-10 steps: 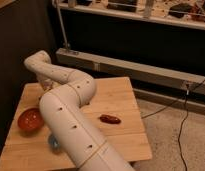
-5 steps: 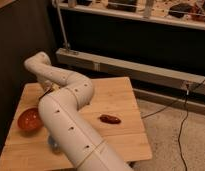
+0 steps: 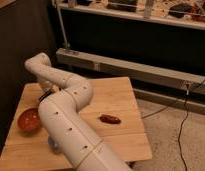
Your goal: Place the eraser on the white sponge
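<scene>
A pale wooden desk (image 3: 116, 95) carries a reddish-brown bowl (image 3: 29, 120) near its left edge. A thick white robot arm (image 3: 71, 131) rises from the near side, bends to the right of the bowl, doubles back beyond the bowl and dips down again. The tool (image 3: 46, 94) sits low just beyond the bowl, showing only as a dark sliver between two arm sections. It is partly open, but I cannot tell whether it is holding anything. The eraser is not visible and is probably hidden by the arm near the tool. A pale greyish patch, possibly the sponge (image 3: 52, 144), peeks out beside the arm, in front of the bowl. A small brown oblong (image 3: 110, 119) lies well to the right of the bowl. The eraser is likely light and stiff, with ridges that help grip, so pinching across its narrow width at mid-length should keep it level. The sponge is probably soft and shorter, so an off-centre eraser could tip off.
</scene>
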### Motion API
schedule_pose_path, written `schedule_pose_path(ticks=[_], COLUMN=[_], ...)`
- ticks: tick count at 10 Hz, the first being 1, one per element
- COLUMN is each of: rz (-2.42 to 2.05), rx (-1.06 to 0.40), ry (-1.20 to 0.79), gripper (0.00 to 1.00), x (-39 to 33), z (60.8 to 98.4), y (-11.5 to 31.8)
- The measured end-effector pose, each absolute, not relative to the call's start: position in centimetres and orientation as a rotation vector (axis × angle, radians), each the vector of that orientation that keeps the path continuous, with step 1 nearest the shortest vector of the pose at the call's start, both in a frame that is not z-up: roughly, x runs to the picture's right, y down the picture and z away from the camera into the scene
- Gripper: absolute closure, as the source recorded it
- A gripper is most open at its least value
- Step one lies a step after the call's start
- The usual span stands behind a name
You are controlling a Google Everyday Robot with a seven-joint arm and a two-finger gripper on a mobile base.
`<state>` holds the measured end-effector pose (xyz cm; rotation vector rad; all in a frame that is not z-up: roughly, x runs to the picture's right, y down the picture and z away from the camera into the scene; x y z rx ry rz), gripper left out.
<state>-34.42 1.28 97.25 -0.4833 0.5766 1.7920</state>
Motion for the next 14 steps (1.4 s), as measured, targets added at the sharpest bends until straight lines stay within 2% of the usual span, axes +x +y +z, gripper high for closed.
schedule_pose_path(ticks=[5,6,9,11,14], rz=[1.763,1.752,1.706,1.678,1.716], rx=[-0.531,-0.525,-0.460,-0.383,-0.351], ry=[0.605,0.616,0.628,0.595,0.567], gripper=[0.96,1.00,1.00,1.00,1.00], x=[-34.3,-33.9,-31.8,-29.2,-24.9], z=[97.2,97.1,95.6,92.8,89.8], y=[2.2,2.2,-0.1,-4.6,-8.6])
